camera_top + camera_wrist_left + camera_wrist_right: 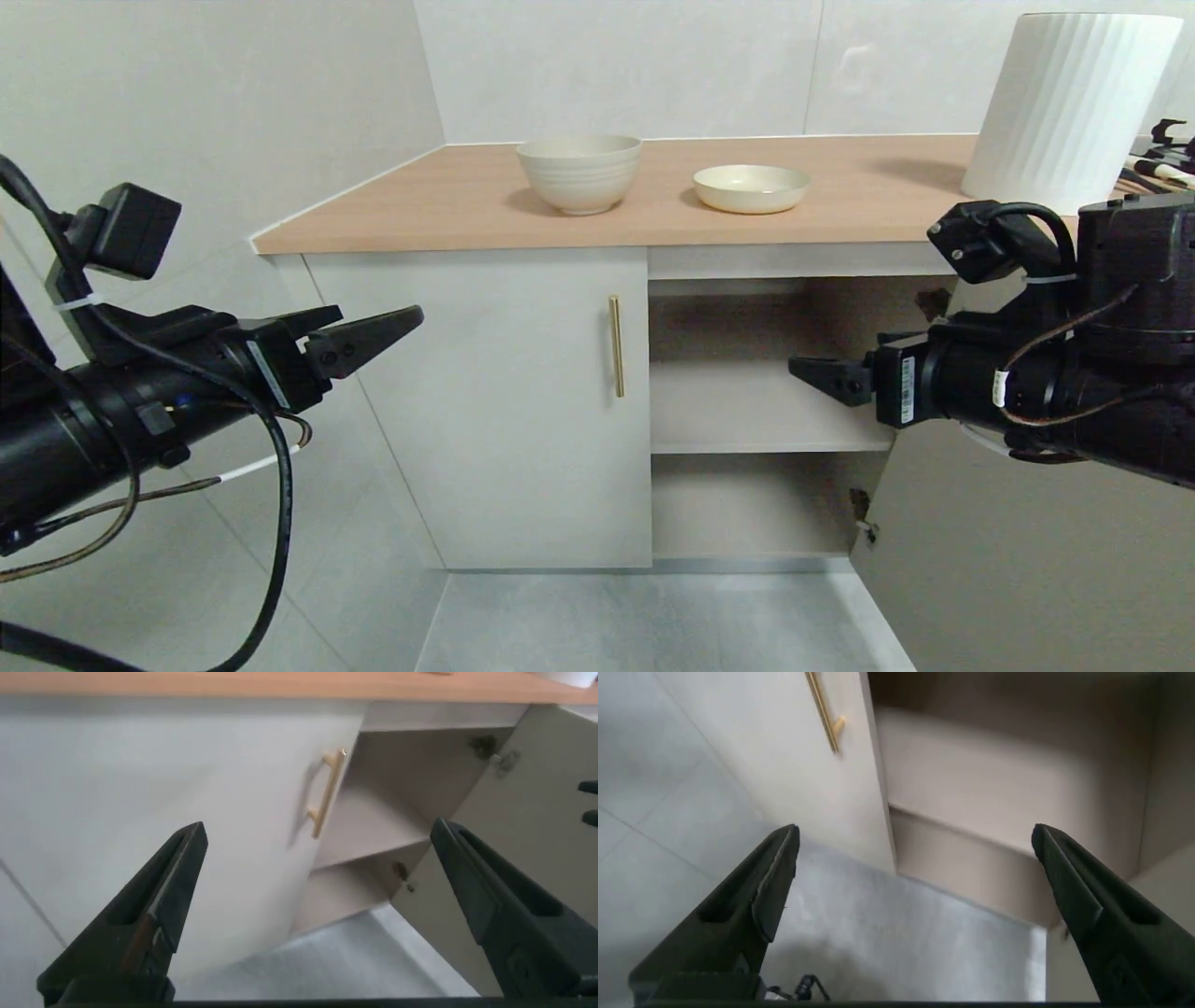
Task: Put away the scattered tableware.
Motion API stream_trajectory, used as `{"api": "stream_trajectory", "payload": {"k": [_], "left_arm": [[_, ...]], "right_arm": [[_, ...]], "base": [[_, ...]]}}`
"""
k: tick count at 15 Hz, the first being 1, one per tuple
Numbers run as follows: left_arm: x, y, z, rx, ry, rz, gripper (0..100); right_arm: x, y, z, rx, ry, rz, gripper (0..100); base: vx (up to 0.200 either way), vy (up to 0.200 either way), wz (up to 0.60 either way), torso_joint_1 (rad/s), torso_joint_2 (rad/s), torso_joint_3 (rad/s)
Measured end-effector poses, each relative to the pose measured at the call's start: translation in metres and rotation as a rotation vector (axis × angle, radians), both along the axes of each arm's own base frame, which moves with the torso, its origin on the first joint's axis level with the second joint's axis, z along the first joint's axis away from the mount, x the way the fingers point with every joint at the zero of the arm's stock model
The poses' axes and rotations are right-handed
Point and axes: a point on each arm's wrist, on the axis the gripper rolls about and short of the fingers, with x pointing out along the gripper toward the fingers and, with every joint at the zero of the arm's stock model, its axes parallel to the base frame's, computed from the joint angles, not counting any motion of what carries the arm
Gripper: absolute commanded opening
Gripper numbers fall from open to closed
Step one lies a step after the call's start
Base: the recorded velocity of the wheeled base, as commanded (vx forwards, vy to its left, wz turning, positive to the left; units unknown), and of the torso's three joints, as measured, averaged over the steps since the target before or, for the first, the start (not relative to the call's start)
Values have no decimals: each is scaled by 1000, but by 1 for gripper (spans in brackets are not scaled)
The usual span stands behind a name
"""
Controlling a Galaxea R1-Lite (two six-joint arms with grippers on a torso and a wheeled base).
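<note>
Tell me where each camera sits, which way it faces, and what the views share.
Head view: high on the robot, looking forward and down at the counter with bowl and dish; left gripper and right gripper show at its sides.
Left wrist view: on the left wrist, behind that arm's open jaws, facing the closed door and handle.
Right wrist view: on the right wrist, behind that arm's open jaws, facing the shelf.
Shared: all three show the handle and the shelf.

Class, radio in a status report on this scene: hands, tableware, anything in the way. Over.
Left hand open, right hand open, nothing held. Bowl and shallow dish on countertop, untouched. Right cabinet door open, left door shut.
</note>
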Motion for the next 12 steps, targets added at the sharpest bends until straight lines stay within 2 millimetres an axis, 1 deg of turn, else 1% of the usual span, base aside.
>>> {"api": "stream_trajectory", "payload": {"k": [2, 10, 12], "left_arm": [[1, 0, -1, 1, 4, 1, 100], [4, 0, -1, 1, 7, 3, 100], [4, 0, -1, 1, 8, 2, 100]], "right_arm": [[-1, 0, 1, 33, 11, -4, 100], [-7, 0, 9, 73, 29, 18, 100], [-12, -1, 12, 100, 66, 75, 100]], "base": [[200, 0, 0, 5, 0, 2], [200, 0, 0, 2, 3, 4], [0, 0, 0, 0, 0, 0]]}}
